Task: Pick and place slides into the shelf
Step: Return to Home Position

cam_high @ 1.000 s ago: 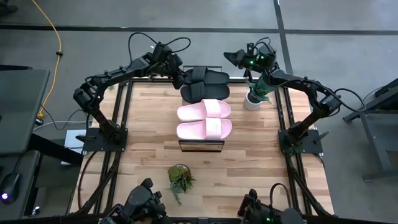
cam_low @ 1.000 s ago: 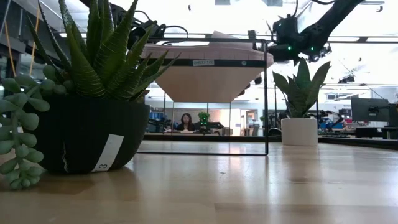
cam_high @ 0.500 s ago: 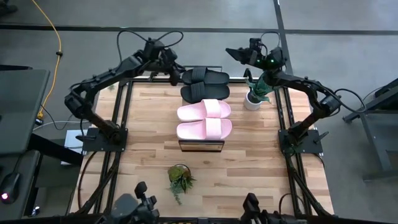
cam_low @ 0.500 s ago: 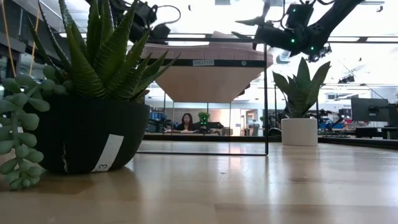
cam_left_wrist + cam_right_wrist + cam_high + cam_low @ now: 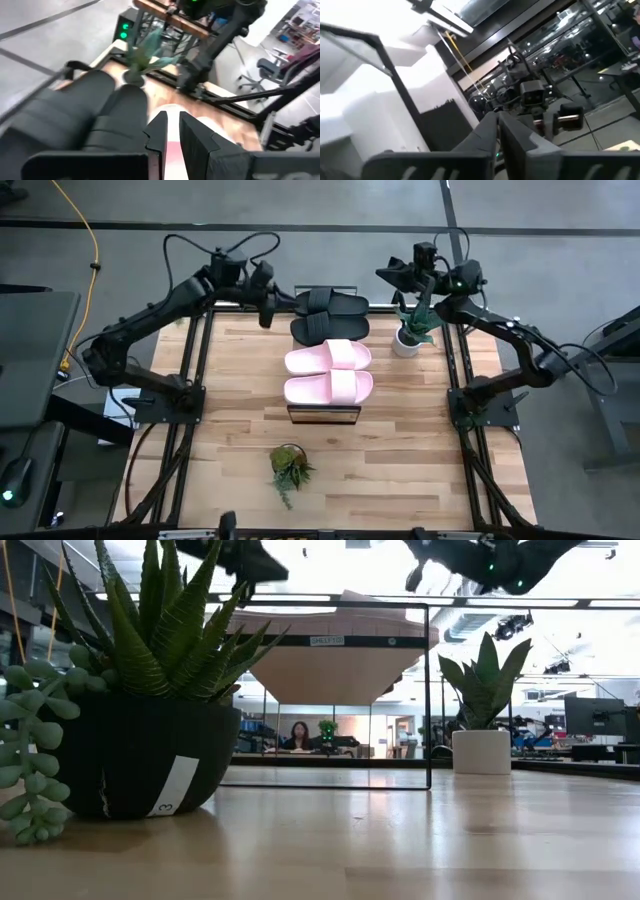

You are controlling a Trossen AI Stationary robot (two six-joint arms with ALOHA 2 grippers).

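Currently, four slides are listed on the shelf (image 5: pixel 323 416), laid crosswise in one row: the two black slides (image 5: pixel 329 328) at the far end, the two pink slides (image 5: pixel 328 358) nearer the front. The left gripper (image 5: pixel 267 310) is recorded raised, just beside the farthest black slide, its jaws drawn close together and empty. The right gripper (image 5: pixel 498 119) is held high over the table's (image 5: pixel 400 450) far right corner, above the white-potted plant (image 5: pixel 408 336), jaws likewise closed on nothing. Hazards are judged as follows: a low sweep home by the left arm could nudge the end slide off the plank, and the plant's leaves could be caught and the pot tipped if the right arm is lowered early.
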